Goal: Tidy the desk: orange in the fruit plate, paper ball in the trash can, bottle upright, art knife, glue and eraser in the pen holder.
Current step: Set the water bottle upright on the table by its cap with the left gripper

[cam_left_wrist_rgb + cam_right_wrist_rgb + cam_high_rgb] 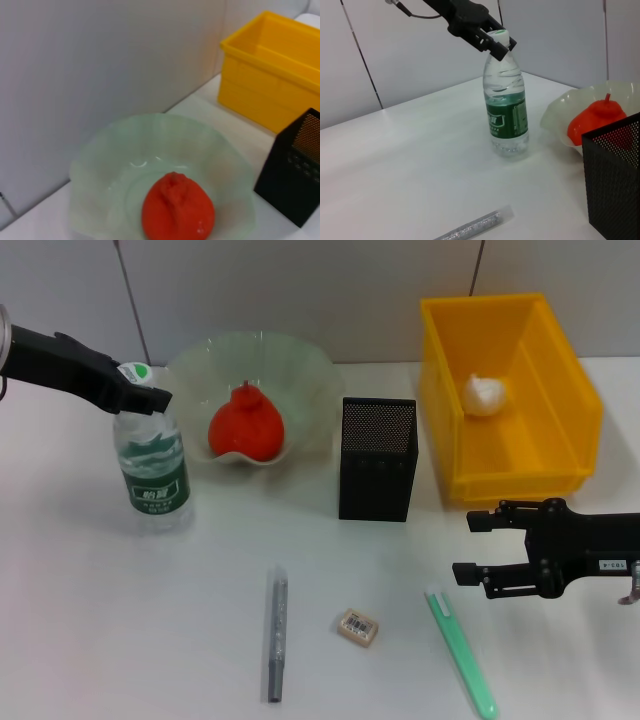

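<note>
The left gripper [140, 390] is clamped on the white-green cap of the clear plastic water bottle with green label [155, 465], which stands upright near the white desk's [120, 640] left edge. The right gripper [485, 545] hangs spread near the right edge, beside the slim green art knife [462, 652]. Judged light, stiff and flat, the knife is best pinched across its midsection.

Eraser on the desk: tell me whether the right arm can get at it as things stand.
Probably yes. The eraser lies in the open, apart from the green knife, and the right pincer hangs open nearby.
</note>
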### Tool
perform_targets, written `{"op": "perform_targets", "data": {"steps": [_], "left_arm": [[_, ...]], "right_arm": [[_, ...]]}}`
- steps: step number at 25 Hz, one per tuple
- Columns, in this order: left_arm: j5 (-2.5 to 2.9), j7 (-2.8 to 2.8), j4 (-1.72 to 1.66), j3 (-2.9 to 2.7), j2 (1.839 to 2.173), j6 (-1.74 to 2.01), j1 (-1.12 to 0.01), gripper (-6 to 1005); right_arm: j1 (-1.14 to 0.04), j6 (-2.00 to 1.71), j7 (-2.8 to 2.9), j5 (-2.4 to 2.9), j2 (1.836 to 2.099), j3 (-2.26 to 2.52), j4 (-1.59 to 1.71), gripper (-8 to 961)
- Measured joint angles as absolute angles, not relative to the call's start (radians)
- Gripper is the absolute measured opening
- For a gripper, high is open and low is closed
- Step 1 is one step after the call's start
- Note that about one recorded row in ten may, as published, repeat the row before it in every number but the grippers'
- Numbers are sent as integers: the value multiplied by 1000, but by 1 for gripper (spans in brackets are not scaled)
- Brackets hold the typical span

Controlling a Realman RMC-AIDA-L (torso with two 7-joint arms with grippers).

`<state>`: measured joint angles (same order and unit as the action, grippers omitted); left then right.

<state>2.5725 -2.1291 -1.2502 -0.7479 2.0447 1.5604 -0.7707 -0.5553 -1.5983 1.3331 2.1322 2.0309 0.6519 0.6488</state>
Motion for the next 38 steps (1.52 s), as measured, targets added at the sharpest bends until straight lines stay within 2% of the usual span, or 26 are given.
{"op": "perform_targets", "data": {"steps": [14, 38], "left_arm": [[2560, -2119, -1239, -749, 2061, 1474, -740, 449], [2537, -2103, -1213, -756, 2060, 1447, -726, 481]], "right_arm": [[-555, -1598, 1333, 2132, 2031, 652, 649, 795], [-555, -1601, 1334, 2132, 2031, 653, 649, 795]]}}
